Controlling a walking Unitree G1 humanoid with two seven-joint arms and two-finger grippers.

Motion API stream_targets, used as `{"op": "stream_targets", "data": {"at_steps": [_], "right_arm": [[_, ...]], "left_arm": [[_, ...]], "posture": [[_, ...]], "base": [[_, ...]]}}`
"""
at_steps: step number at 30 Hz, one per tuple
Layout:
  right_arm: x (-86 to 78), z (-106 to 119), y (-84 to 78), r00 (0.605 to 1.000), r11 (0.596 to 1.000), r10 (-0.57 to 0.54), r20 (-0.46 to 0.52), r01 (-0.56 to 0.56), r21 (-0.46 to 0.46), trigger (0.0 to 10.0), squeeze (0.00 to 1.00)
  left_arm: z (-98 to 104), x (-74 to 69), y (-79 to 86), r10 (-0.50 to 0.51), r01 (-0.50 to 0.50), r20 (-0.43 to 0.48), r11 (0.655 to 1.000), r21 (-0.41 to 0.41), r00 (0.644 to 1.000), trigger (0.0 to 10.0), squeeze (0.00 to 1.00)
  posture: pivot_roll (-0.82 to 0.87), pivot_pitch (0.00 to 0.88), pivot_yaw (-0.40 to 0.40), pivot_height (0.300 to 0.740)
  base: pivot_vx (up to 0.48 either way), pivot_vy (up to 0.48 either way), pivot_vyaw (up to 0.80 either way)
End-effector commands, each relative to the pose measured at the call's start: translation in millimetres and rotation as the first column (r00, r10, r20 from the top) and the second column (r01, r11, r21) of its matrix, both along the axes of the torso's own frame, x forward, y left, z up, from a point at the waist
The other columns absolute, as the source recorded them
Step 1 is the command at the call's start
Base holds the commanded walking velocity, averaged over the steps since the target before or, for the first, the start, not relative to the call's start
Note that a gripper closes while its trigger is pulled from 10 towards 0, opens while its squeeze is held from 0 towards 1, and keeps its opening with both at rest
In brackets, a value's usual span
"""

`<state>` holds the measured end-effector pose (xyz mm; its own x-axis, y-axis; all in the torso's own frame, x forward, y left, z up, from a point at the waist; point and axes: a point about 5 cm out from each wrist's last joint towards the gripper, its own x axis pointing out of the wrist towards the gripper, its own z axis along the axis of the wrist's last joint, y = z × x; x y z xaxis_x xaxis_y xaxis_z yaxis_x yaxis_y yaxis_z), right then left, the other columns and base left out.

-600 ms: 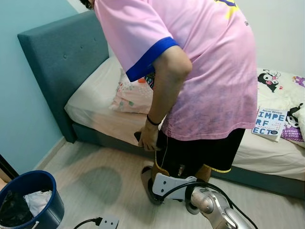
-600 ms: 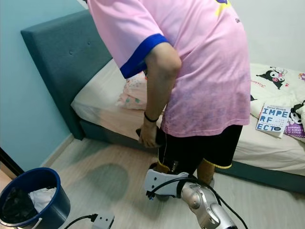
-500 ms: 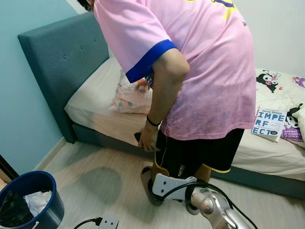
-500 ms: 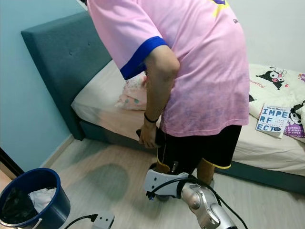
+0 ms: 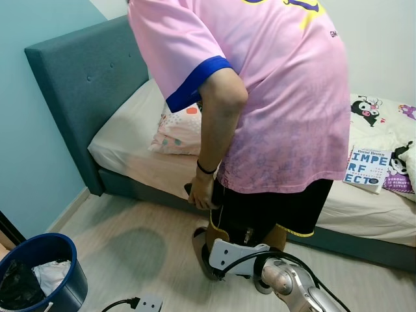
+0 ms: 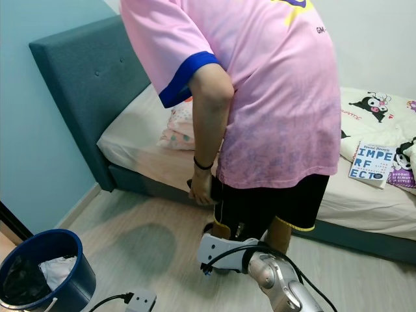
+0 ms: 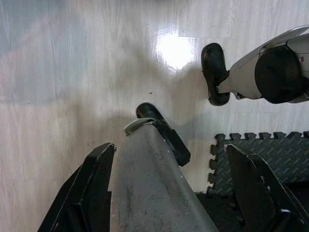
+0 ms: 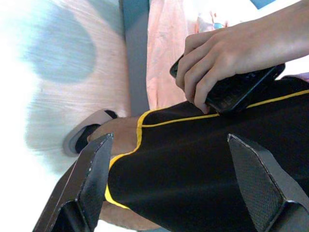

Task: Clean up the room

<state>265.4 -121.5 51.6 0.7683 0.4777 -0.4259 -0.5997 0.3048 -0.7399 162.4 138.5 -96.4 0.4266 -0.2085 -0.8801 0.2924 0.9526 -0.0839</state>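
Bedroom floor ahead is blocked: the person has straightened slightly, phone in hand. Our right gripper hangs spread and empty behind their shorts, left gripper likewise; book waits on the bed.

I see a person standing before the bed, my right pincer just behind their legs; a bucket sits on the floor at left, a book on the bed at right.
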Motion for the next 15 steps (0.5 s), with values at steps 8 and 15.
{"op": "stream_targets", "data": {"at_steps": [8, 15], "right_arm": [[-2.7, 0.8, -0.4, 1.000, 1.000, 0.010, 0.003, -0.010, 0.007, 10.0, 0.04], [-3.2, 1.5, -1.4, 1.000, 1.000, 0.009, 0.004, -0.009, 0.011, 10.0, 0.05]], "left_arm": [[-1.9, -4.5, -1.7, -0.014, 0.014, -0.021, 1.000, -0.002, 1.000, 10.0, 0.00], [-2.0, -4.8, -2.5, -0.010, 0.010, -0.024, 1.000, -0.006, 1.000, 10.0, 0.00]], "posture": [[-0.21, 0.015, -0.007, 0.740], [-0.22, 0.022, -0.010, 0.740]], "base": [[0.000, 0.000, 0.00], [0.000, 0.000, 0.00]]}}
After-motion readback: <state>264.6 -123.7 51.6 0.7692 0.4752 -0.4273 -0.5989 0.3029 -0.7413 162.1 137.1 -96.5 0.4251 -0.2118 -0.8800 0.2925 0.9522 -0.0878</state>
